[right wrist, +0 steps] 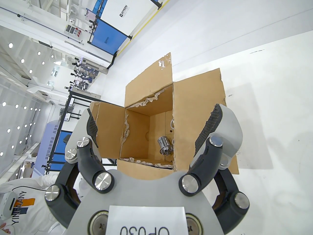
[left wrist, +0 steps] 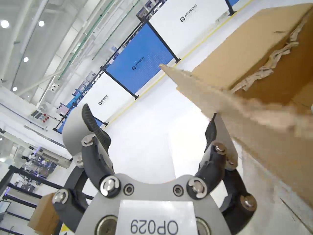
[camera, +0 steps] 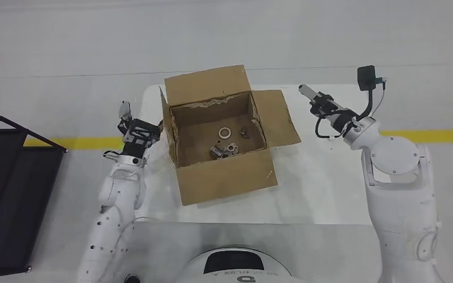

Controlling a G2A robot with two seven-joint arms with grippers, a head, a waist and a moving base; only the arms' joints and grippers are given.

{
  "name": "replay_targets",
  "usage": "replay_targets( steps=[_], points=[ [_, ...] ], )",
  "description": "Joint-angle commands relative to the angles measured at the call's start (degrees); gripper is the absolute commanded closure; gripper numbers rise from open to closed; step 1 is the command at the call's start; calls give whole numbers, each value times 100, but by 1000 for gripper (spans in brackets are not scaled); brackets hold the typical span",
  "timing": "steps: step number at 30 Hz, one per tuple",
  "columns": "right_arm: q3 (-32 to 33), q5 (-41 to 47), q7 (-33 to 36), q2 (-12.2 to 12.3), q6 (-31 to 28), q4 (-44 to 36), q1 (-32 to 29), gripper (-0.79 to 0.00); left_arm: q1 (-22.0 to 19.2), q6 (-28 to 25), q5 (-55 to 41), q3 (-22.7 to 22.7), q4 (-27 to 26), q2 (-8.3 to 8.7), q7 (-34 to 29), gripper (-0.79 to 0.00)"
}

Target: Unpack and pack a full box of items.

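A white, rectangular table (camera: 322, 187) stands on a pale floor. One thing rests directly on it: an open brown cardboard box (camera: 185, 145), set left of the table's middle and turned slightly askew to its edges. The box's left wall is close to the table's left edge. Its near flap (camera: 225, 180) and right flap (camera: 277, 117) are folded outward over the white tabletop. The far flap (camera: 209, 83) reaches the table's far edge.

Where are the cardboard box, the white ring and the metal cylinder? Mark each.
cardboard box (camera: 223, 178): top view, flap nearest the robot.
white ring (camera: 221, 132): top view, its band.
metal cylinder (right wrist: 163, 144): right wrist view, ribbed side.
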Motion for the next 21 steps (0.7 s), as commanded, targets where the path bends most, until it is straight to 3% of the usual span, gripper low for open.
replay_targets(
  steps=[1,10,21],
  points=[
    [0,0,0,0,0,0,0,-785,-90,-2,172,197,122,-13,-58,-785],
    [-15,-32,-50,-1,10,50,-10,-785,-203,171,315,500,765,-44,-157,-785],
    [-1030,-480,798,-5,566,2405,1418,-785,-146,266,-103,318,773,-36,-161,-785]
  ],
)
